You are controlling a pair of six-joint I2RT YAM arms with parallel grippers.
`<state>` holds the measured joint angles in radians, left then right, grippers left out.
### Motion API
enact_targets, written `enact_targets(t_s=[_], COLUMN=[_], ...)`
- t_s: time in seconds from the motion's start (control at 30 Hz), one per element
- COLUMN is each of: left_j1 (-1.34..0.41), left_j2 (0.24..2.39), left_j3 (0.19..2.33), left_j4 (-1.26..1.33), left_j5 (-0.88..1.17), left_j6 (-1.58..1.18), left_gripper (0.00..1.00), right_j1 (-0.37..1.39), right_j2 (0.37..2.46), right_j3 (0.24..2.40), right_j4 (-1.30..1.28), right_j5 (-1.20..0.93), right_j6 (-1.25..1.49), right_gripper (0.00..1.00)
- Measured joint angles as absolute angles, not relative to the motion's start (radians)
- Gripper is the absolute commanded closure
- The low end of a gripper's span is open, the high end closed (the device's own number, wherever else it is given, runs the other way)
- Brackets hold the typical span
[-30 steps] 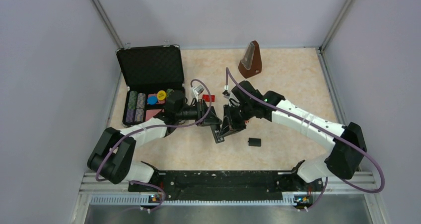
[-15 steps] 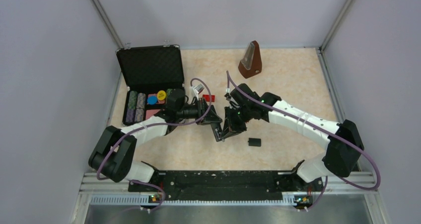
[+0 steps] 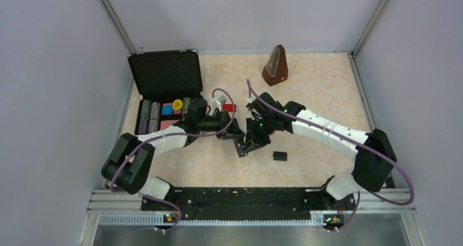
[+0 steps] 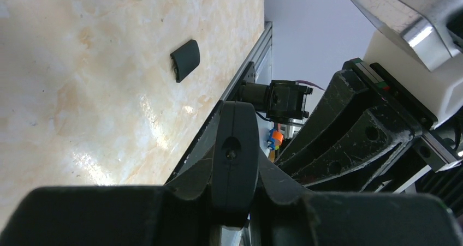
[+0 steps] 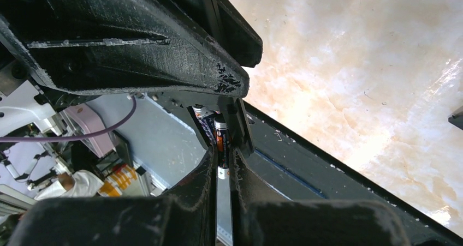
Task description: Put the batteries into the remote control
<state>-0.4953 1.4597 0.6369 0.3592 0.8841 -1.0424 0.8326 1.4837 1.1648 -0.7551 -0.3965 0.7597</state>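
The right fingers (image 5: 256,202) are nearly shut and starting to open, with no battery held between them. Their tips are right at the open slot of the remote control (image 4: 235,142). Two batteries sit just beyond them and look to be in the slot already. The left fingers (image 4: 191,186) are closed tight on the remote control and hold it between the two arms, over the middle of the worktop (image 3: 316,93). I cannot tell if its low end touches the worktop.

I think the step now is putting in the last battery. The next move needs a slow, soft push, so the battery slides down next to the other one and lies flat. The left fingers must hold the remote control steady while that happens. Only then should the right fingers move away. The small black cover piece (image 3: 279,156) lies alone on the worktop, near the right arm — it likely goes on last.
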Motion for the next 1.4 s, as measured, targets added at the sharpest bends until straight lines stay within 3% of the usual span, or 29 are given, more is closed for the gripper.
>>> enact_targets(t_s=[0.87, 1.4], left_j1=[-0.496, -0.496], left_j2=[1.537, 1.547], left_j3=[0.671, 0.671], left_j4=[0.315, 0.353], left_j5=[0.873, 0.899], left_j6=[-1.055, -1.099], left_gripper=[1.0, 1.0], right_j1=[0.833, 0.831], right_j2=[1.522, 1.503], right_j3=[1.167, 1.167], right_j4=[-0.739, -0.741], right_j5=[-0.304, -0.27], right_j6=[0.736, 0.736], right_gripper=[0.86, 0.61])
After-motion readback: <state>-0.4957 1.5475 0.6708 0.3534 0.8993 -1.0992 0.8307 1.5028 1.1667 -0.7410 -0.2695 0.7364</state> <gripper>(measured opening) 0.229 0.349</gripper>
